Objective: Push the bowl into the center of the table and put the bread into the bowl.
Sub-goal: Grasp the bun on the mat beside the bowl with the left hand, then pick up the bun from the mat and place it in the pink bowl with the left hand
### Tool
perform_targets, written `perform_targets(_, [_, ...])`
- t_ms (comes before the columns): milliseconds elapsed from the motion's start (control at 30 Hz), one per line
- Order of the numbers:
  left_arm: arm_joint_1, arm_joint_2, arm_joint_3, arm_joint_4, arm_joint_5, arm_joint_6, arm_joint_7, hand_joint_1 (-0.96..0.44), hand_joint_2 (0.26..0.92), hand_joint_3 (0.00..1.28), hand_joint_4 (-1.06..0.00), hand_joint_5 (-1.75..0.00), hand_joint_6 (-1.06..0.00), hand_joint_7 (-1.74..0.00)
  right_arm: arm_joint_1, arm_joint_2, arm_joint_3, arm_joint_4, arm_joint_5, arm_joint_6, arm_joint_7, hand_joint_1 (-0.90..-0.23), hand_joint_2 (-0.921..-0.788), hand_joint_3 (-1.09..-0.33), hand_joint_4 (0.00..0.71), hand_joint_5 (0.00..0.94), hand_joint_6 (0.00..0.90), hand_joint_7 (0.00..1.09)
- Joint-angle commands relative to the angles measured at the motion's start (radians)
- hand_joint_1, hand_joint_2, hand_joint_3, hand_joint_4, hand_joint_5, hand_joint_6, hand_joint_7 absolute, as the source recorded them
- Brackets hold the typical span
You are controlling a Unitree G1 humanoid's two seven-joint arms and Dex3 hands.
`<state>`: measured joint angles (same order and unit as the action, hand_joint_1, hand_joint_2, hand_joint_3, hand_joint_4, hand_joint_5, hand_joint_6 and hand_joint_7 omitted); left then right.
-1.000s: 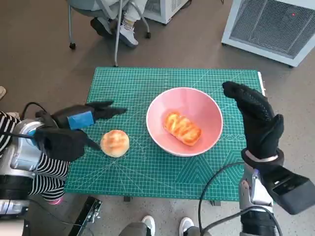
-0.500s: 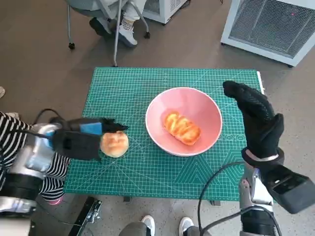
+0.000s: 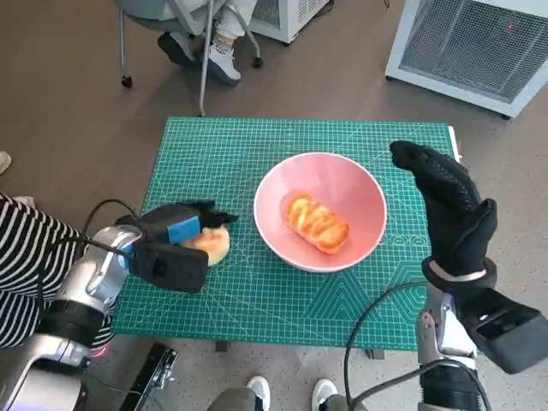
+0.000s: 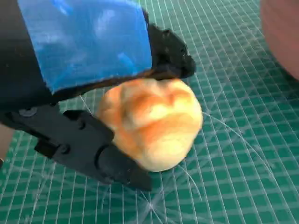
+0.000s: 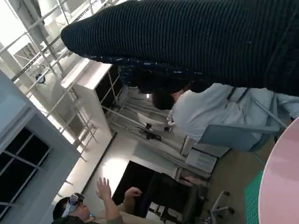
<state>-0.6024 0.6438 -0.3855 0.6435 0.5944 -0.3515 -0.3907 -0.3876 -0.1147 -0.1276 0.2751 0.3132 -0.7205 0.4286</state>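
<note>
Now left hand (image 3: 175, 229) covers bread (image 4: 152, 121) (touching).

No words, brands, numbers or signs can be read in any of the views. The green mat (image 3: 257, 291) on the worktop carries only a printed grid of pale lines, diagonals, curves and triangles, with whatever scale marks it may have too small to make out. The blue tape (image 4: 84, 42) on the left hand (image 3: 175, 233) is blank.
</note>
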Motion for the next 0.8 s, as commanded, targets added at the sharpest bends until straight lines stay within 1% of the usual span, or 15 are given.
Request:
perform_targets(33, [0.010, 0.006, -0.003, 0.002, 0.003, -0.051, 0.031, 0.04, 0.797, 0.24, -0.71, -1.06, -0.58, -0.96, 0.010, 0.002, -0.003, 0.002, 0.004, 0.004, -0.002, -0.691, -0.921, -0.662, 0.107, 0.001, 0.013, 0.49])
perform_targets(67, [0.011, 0.009, 0.003, -0.001, -0.003, -0.061, 0.039, 0.03, 0.824, 0.20, -0.72, -1.12, -0.60, -1.00, 0.009, 0.003, -0.003, 0.004, 0.005, 0.004, -0.002, -0.691, -0.921, -0.662, 0.107, 0.000, 0.013, 0.49])
perform_targets(200, [0.018, 0.020, 0.028, -0.021, -0.027, -0.094, 0.061, 0.01, 0.853, 0.15, -0.75, -1.17, -0.64, -1.05, 0.006, 0.005, -0.002, 0.011, 0.005, 0.003, -0.001, -0.691, -0.921, -0.662, 0.107, 0.000, 0.013, 0.49])
perform_targets(367, [0.025, 0.032, 0.071, -0.061, -0.070, -0.129, 0.071, 0.00, 0.852, 0.14, -0.77, -1.13, -0.66, -1.09, 0.004, 0.007, -0.002, 0.015, 0.000, 0.003, -0.004, -0.690, -0.921, -0.662, 0.107, 0.000, 0.014, 0.49])
perform_targets(567, [0.016, 0.042, 0.118, -0.095, -0.109, -0.156, 0.068, 0.00, 0.841, 0.14, -0.81, -1.07, -0.68, -1.09, 0.002, 0.008, -0.001, 0.018, -0.002, 0.000, -0.004, -0.691, -0.921, -0.662, 0.108, 0.001, 0.015, 0.48])
perform_targets(600, [0.005, 0.048, 0.139, -0.112, -0.133, -0.160, 0.062, 0.00, 0.853, 0.14, -0.79, -1.09, -0.66, -1.11, 0.002, 0.007, -0.001, 0.018, -0.001, 0.000, -0.002, -0.692, -0.921, -0.662, 0.108, 0.001, 0.015, 0.49])
perform_targets(700, [-0.018, 0.057, 0.189, -0.155, -0.186, -0.166, 0.051, 0.00, 0.865, 0.09, -0.83, -1.04, -0.68, -1.09, 0.001, 0.004, -0.002, 0.018, 0.003, 0.000, 0.002, -0.693, -0.921, -0.662, 0.108, 0.001, 0.015, 0.48])
perform_targets(800, [-0.034, 0.050, 0.235, -0.218, -0.226, -0.148, 0.057, 0.00, 0.869, 0.06, -0.86, -1.01, -0.69, -1.08, 0.001, 0.002, -0.002, 0.019, 0.007, 0.002, 0.005, -0.693, -0.921, -0.662, 0.108, 0.000, 0.015, 0.48])
